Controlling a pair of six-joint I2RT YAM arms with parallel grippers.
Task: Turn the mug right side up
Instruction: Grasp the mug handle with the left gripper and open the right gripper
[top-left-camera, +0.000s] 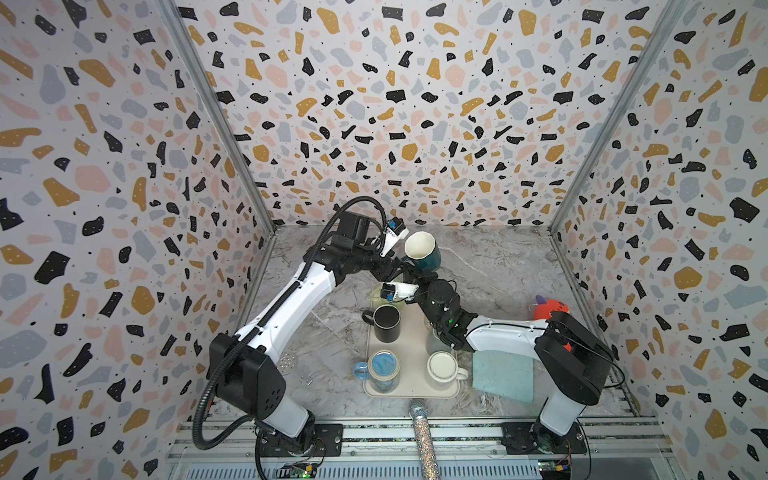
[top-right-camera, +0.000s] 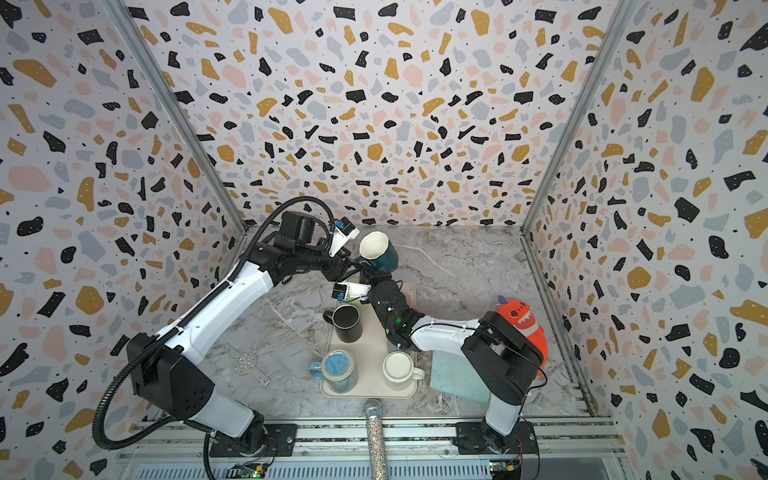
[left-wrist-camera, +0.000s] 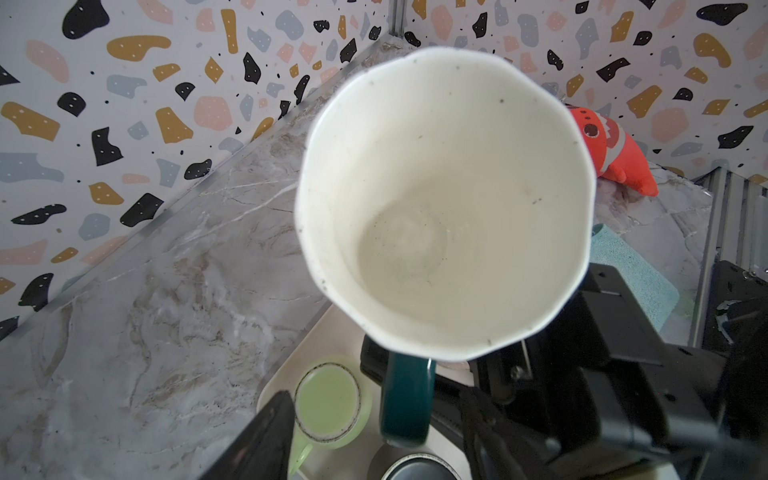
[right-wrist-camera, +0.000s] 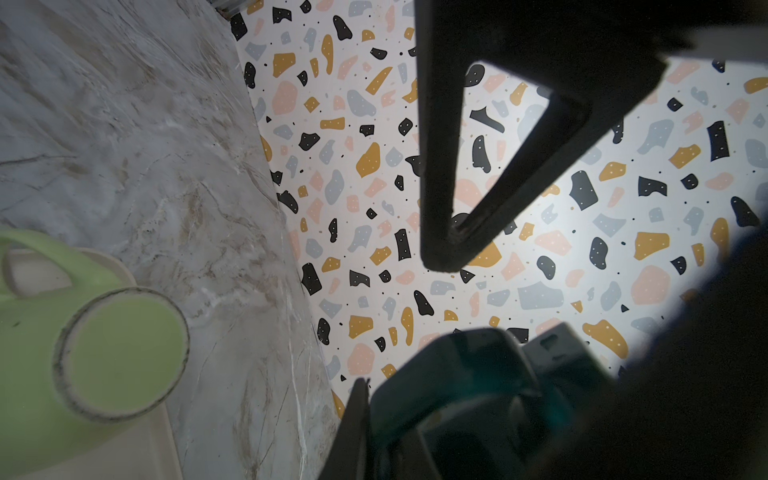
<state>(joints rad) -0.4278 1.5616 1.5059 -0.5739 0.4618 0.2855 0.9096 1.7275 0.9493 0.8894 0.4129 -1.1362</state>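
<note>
While right jaws pinch the mug (top-left-camera: 422, 251) aloft, its mouth tilts upward. Left jaws gape at 8 o'clock.

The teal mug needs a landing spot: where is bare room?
Bare table lies between the tray and the back wall, and left of the black mug. The blue mug, white mug and green mug crowd the tray; its far right part hides under the right arm.

Five visible mugs (top-left-camera: 429, 261) (top-left-camera: 386, 322) (top-left-camera: 383, 368) (top-left-camera: 442, 365) (left-wrist-camera: 328, 399), one tray (top-left-camera: 411, 332), one cloth (top-left-camera: 505, 374), one plush toy (top-left-camera: 548, 307).
</note>
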